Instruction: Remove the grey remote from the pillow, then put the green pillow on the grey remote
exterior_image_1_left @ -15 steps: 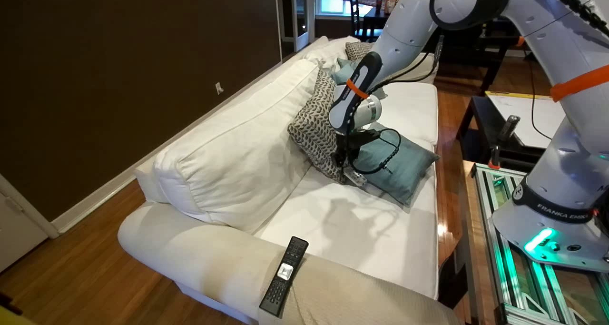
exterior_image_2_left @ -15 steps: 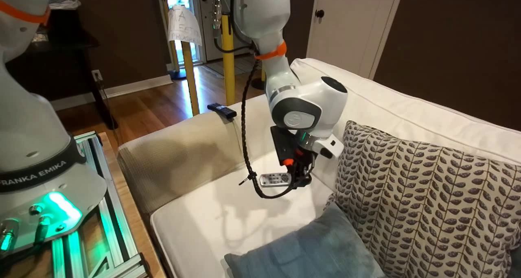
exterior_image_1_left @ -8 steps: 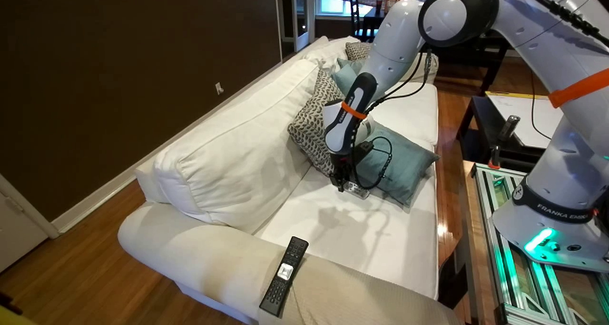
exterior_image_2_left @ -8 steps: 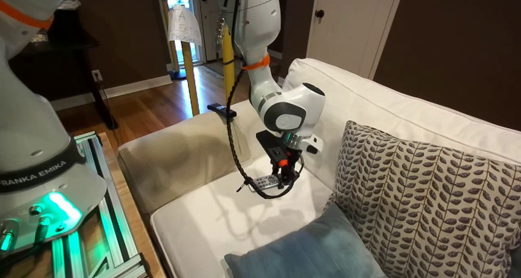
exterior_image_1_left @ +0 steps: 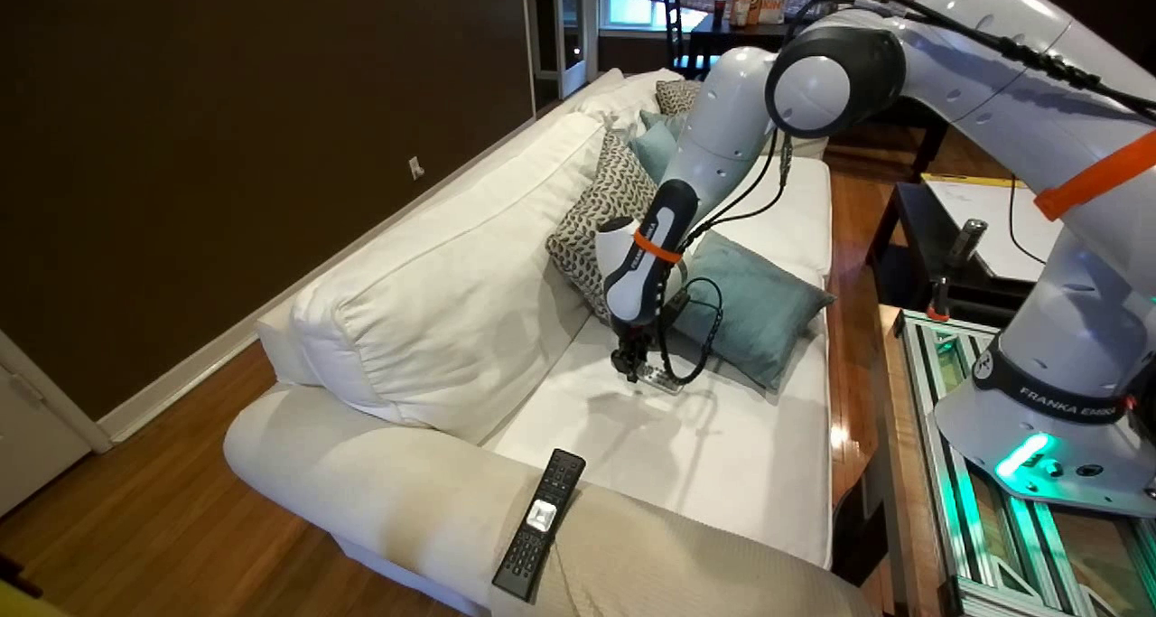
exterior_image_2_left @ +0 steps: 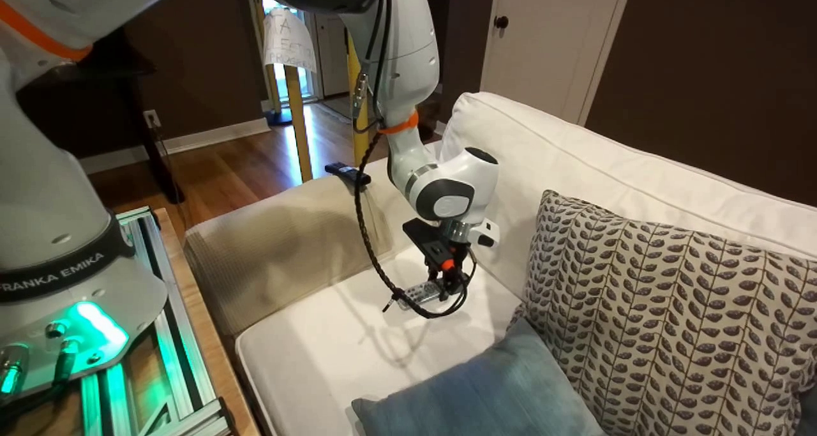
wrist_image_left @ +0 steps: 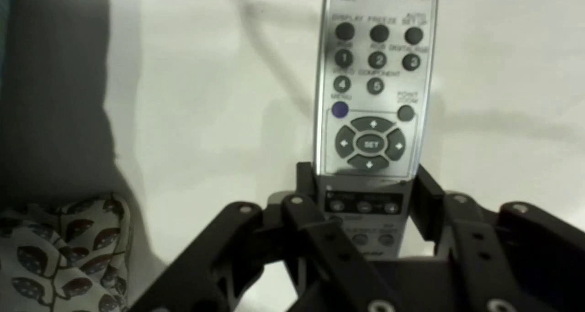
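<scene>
Grey remote [wrist_image_left: 375, 90], one, silver-faced, keys showing in the wrist view: numerals 1 to 5, a purple menu key, an arrow ring [wrist_image_left: 372, 124] about SET. Tool [wrist_image_left: 365, 188], black, two-fingered, clamped on the grey remote, its fingers [wrist_image_left: 429, 202] against both long edges just past the arrow ring. Location of the pair: over the white seat cushion [exterior_image_2_left: 319, 366]; contact between remote and fabric cannot be told. Green pillow [exterior_image_1_left: 754, 310], plain, lying on the seat cushion near the held remote, apart from it. Leaf-patterned pillow [exterior_image_2_left: 670, 315], tilted against the sofa back [exterior_image_1_left: 452, 301], beside the green pillow. Black remote [exterior_image_1_left: 539, 522], one, lying on the sofa arm [exterior_image_1_left: 379, 472], well apart from the tool, shown in both exterior views. Robot arm [exterior_image_1_left: 722, 120], white with orange bands, bent above the seat cushion, carrying the tool at its lower end.
</scene>
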`<state>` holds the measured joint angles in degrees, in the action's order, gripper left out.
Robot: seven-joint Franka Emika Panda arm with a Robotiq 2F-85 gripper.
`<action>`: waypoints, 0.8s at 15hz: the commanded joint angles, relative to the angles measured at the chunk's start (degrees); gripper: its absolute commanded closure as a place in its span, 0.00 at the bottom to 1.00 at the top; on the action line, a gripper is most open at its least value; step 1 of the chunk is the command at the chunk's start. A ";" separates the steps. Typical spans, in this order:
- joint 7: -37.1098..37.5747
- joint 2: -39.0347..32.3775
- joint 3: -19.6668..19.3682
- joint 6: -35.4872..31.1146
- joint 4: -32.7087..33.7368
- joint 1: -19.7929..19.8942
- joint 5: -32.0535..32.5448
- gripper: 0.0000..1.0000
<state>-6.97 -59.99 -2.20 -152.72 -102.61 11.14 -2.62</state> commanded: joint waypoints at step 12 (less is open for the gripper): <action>1.27 -2.87 -0.53 -2.89 5.66 -0.37 0.37 0.00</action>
<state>-6.63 -66.19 -3.12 -155.06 -94.46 9.50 -1.85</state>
